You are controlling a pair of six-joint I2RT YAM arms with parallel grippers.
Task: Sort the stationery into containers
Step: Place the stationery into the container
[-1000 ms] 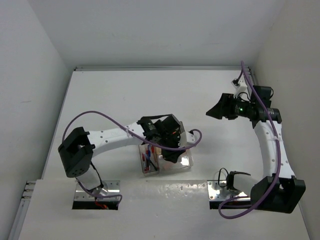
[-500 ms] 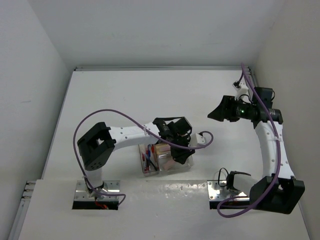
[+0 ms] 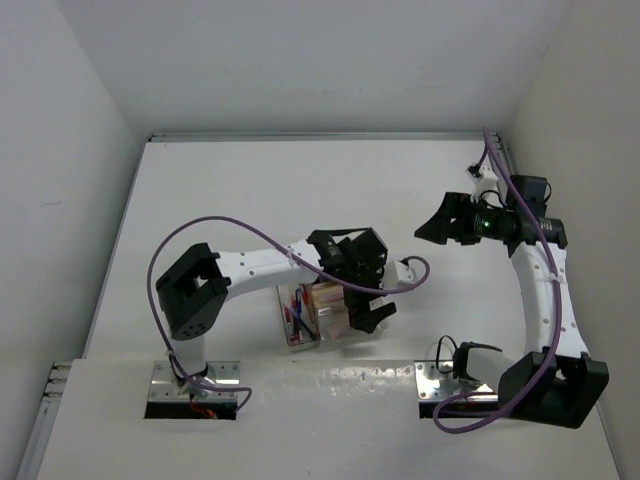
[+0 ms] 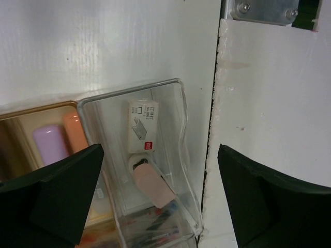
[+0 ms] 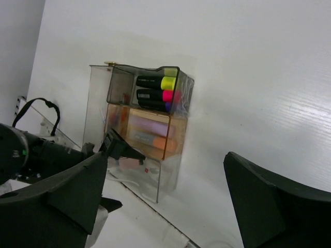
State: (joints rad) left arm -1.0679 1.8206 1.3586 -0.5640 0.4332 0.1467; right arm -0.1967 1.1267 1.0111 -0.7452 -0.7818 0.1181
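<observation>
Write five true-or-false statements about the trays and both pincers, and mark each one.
1. The clear tray holds a white eraser and a pale pink eraser. True.
2. The left pincer is shut on the white eraser. False: it is open and empty above the clear tray.
3. The amber tray holds a purple highlighter and an orange highlighter. True.
4. The right pincer reaches into the clear tray. False: it is open and well apart from it.
5. The yellow highlighter is in the amber tray. False: it lies in the smoky tray.
</observation>
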